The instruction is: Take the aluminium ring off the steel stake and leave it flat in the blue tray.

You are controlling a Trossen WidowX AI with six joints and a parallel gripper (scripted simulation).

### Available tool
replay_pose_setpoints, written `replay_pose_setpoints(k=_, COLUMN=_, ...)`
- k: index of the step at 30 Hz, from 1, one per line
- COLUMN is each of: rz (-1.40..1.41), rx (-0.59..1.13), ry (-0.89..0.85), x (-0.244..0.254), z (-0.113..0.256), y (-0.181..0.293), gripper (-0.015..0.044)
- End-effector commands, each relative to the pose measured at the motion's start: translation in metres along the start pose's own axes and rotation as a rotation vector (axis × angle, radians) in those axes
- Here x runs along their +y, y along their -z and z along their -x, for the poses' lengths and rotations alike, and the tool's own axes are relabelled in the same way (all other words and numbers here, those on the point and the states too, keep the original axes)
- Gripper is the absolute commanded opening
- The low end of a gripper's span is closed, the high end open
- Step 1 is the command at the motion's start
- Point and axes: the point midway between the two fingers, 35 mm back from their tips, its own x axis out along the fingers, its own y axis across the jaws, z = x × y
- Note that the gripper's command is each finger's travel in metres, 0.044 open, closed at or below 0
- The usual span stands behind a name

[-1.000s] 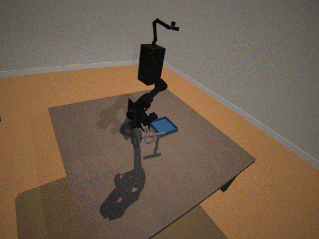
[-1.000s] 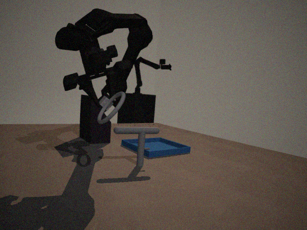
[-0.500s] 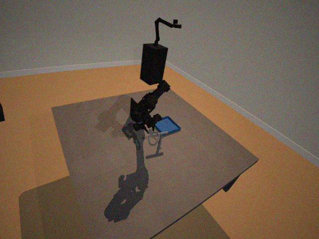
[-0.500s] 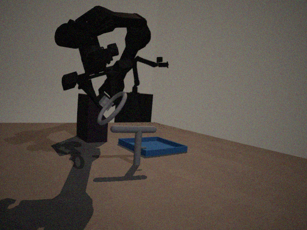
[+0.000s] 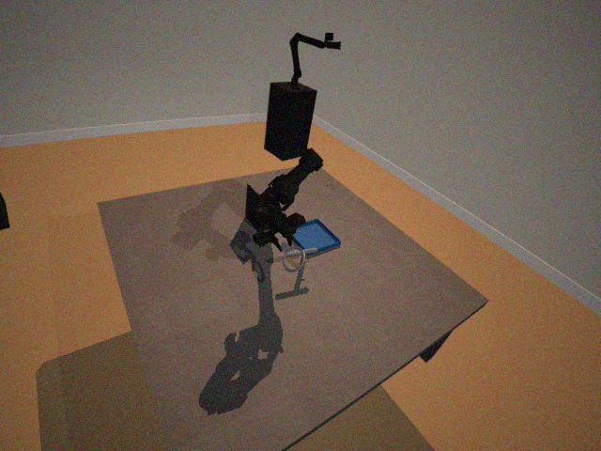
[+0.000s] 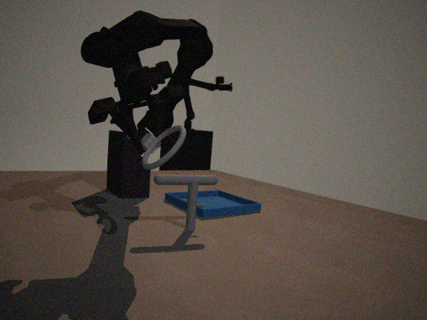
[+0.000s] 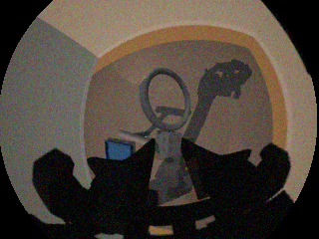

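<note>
My gripper (image 5: pixel 279 242) (image 6: pixel 143 143) (image 7: pixel 167 141) is shut on the welded tab of the aluminium ring (image 5: pixel 291 270) (image 6: pixel 180 140) (image 7: pixel 145 97). It holds the ring in the air, tilted steeply on edge. The ring hangs just above the left end of the steel stake's cross-bar (image 6: pixel 186 179) and does not circle the stake. The stake's post (image 5: pixel 298 279) (image 6: pixel 191 207) stands upright on the table. The blue tray (image 5: pixel 315 235) (image 6: pixel 231 211) (image 7: pixel 118 149) lies flat just behind the stake and looks empty.
A tall black box (image 5: pixel 290 118) (image 6: pixel 193 148) with a thin camera arm on top stands behind the robot. The arm's dark base block (image 6: pixel 125 165) is left of the tray. The brown table (image 5: pixel 388 301) ends in edges at the front and right.
</note>
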Motion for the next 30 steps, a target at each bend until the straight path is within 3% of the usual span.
replay_pose_setpoints(k=1, rz=0.106, rx=-0.033, ry=0.01, x=0.005, z=0.004, y=0.001, gripper=0.0)
replay_pose_setpoints(k=30, rz=0.754, rx=-0.127, ry=0.105, x=0.032, z=0.006, y=0.026, gripper=0.0)
